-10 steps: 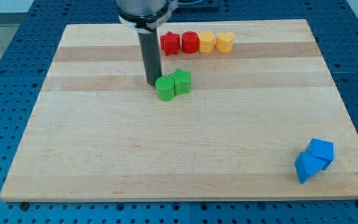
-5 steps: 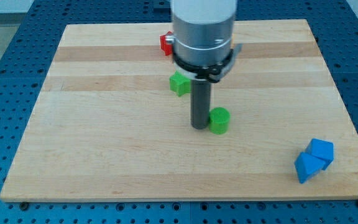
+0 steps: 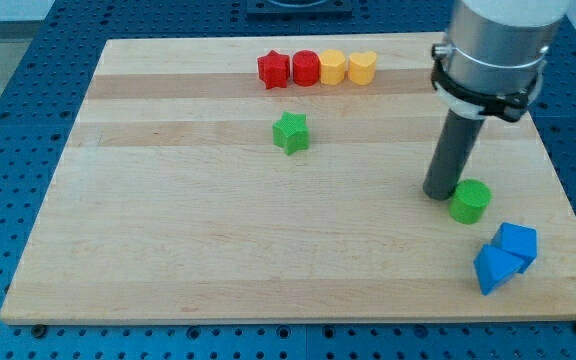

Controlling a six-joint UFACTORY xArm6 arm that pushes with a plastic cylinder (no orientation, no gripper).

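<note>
My tip [image 3: 440,193] rests on the wooden board [image 3: 218,250] at the view's right, touching the left side of a green cylinder [image 3: 469,201]. Just below and right of that cylinder sit two blue blocks, one a cube-like piece [image 3: 517,243] and one a wedge-like piece [image 3: 493,268], pressed together. A green star block [image 3: 290,132] lies alone near the board's middle, well to the left of the tip.
Along the view's top stands a row: a red star [image 3: 273,70], a red cylinder [image 3: 305,68], a yellow hexagon-like block [image 3: 332,68] and a yellow heart-like block [image 3: 362,68]. The board lies on a blue perforated table [image 3: 8,120].
The tip has pushed the green cylinder away from the green star, down and to the right, until it is close to the blue blocks. The star stayed behind.
</note>
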